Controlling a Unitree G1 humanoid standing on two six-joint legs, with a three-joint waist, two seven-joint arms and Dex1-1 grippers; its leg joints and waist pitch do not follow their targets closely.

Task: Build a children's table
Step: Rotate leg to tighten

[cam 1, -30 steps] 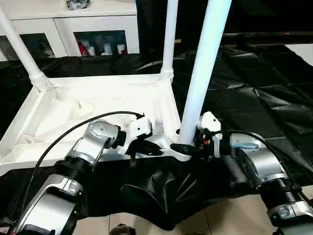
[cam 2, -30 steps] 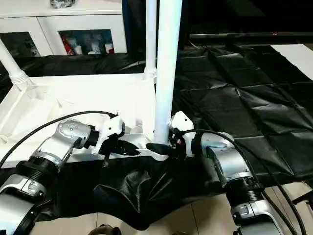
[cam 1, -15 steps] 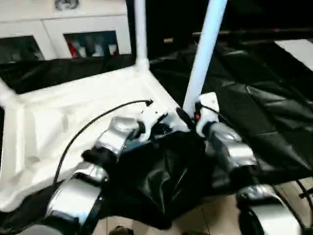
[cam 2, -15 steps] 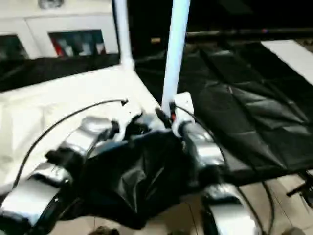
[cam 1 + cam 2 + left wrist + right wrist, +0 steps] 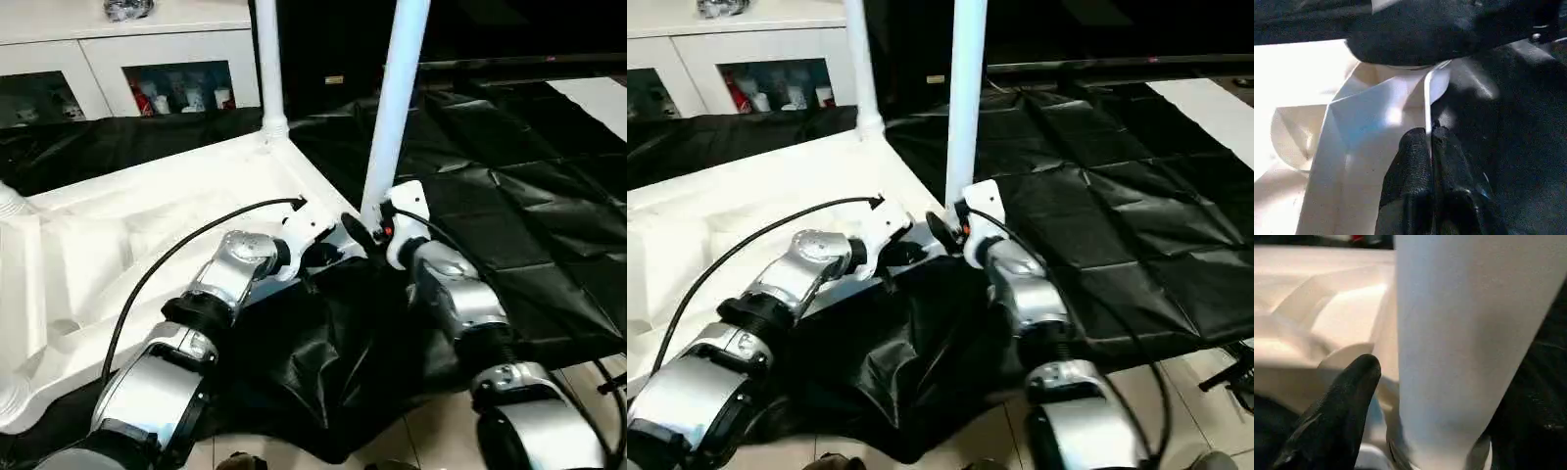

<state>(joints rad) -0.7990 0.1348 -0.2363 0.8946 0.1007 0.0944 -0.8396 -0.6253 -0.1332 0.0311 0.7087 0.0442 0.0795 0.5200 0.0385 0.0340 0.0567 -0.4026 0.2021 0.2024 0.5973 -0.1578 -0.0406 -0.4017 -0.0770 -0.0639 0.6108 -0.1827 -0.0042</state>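
Two claws meet at the upturned tabletop's (image 5: 147,235) near right corner: left claw (image 5: 1429,147) pinches the tabletop's thin rim, right claw (image 5: 364,233) straddles the upright leg (image 5: 392,108), fingers (image 5: 1337,406) spread.

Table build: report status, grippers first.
Left gripper shut on the tabletop rim. Right gripper around the near leg at its base. Black sheet bunched under both arms.

Two upright legs (image 5: 397,98) (image 5: 266,69) stand along the tabletop's (image 5: 147,225) right edge, with open room between them.
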